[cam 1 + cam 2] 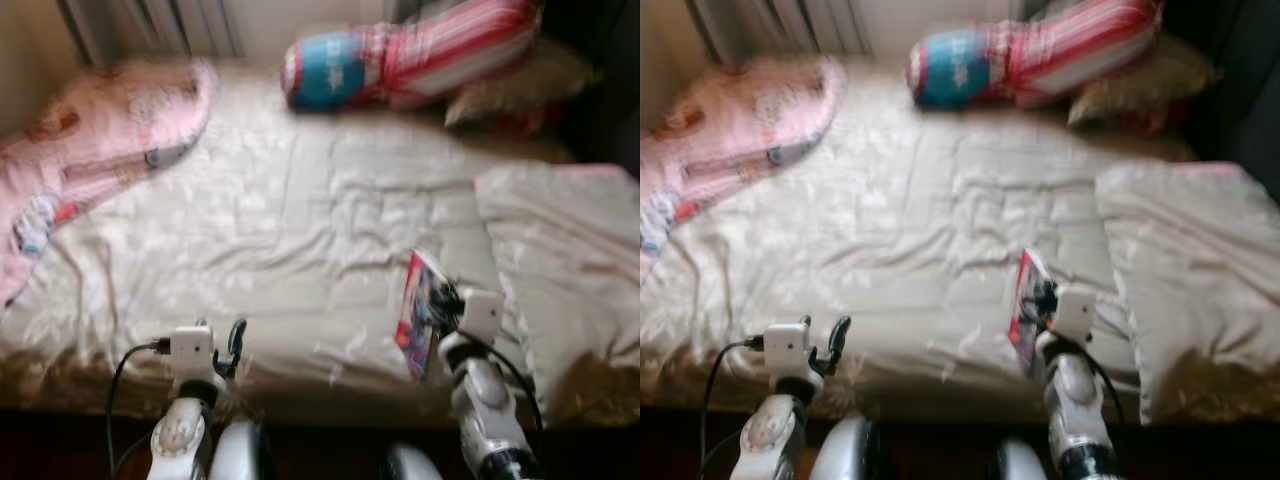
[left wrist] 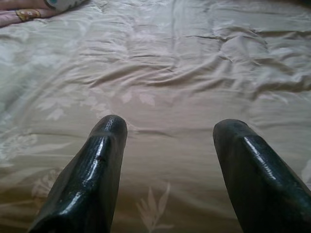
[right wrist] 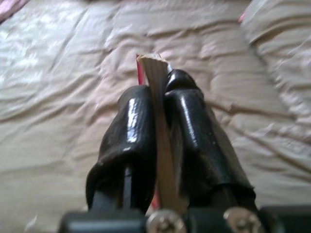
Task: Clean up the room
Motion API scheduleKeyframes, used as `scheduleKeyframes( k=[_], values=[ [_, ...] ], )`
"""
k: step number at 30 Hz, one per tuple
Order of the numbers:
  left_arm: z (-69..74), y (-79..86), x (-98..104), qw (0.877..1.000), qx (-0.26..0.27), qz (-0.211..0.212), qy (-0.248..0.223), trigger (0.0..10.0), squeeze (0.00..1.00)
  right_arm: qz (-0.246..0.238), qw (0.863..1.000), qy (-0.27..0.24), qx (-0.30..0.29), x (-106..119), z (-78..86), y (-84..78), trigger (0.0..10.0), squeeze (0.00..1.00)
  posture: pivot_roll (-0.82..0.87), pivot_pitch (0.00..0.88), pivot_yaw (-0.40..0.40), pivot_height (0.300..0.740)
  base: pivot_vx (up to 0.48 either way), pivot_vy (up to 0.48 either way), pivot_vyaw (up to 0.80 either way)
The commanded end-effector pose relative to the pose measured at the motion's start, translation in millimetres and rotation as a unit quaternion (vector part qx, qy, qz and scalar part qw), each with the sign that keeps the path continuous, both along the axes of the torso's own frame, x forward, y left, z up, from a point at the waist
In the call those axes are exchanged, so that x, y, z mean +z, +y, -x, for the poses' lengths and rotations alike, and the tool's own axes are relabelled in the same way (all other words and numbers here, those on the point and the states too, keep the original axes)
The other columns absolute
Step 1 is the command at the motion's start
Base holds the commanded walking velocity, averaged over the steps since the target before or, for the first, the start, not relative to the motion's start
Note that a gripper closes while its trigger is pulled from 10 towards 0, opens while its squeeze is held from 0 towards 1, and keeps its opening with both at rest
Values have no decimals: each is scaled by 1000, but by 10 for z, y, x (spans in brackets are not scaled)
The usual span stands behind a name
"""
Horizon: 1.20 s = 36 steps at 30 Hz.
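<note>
A thin, colourful picture book stands on edge above the front right part of the beige quilt. My right gripper is shut on it. In the right wrist view both black fingers press on the book's edge, with the quilt beneath. My left gripper hovers near the bed's front edge at the left. It is open, and the left wrist view shows its gripper spread wide over bare quilt with nothing between the fingers.
A pink patterned blanket lies bunched at the far left. A red-striped bolster with a blue end and a beige pillow sit at the head. A folded beige cover lies on the right. The dark floor runs along the front edge.
</note>
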<state>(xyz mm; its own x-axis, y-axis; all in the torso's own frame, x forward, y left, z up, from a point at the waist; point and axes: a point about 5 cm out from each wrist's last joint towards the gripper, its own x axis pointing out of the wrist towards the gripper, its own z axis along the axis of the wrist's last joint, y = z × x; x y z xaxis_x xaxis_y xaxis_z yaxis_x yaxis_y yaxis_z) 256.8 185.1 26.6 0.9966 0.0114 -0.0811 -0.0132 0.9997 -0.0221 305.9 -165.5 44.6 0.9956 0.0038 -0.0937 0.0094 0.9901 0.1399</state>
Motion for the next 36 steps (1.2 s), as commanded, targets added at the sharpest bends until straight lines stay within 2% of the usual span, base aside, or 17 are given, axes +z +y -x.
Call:
scheduleKeyframes(
  k=[1,8,15,20,23,36],
  values=[
    [-54,15,56,1000,-1,-2,-9,10000,0,-1,1000,-23,4,89,-43,35,10000,0,-70,118,-10,638,0,0,0],
    [-68,21,75,1000,-1,0,-12,10000,0,-5,998,-57,14,198,-83,54,10000,0,-70,121,-9,638,0,0,0],
    [-77,17,78,1000,-1,2,-12,10000,0,-9,996,-85,16,316,-139,48,10000,0,-68,122,-8,638,269,0,0],
    [-81,27,86,1000,1,1,-13,10000,0,-28,987,-159,21,633,-231,43,10000,0,-67,125,-8,638,286,0,0],
    [-82,28,87,1000,2,0,-13,10000,0,-29,985,-169,23,692,-256,44,10000,0,-67,124,-8,638,290,0,0],
    [-73,19,76,1000,1,1,-11,10000,0,-24,991,-131,32,587,-271,28,10000,0,-63,129,-7,638,293,0,0]
  ],
)
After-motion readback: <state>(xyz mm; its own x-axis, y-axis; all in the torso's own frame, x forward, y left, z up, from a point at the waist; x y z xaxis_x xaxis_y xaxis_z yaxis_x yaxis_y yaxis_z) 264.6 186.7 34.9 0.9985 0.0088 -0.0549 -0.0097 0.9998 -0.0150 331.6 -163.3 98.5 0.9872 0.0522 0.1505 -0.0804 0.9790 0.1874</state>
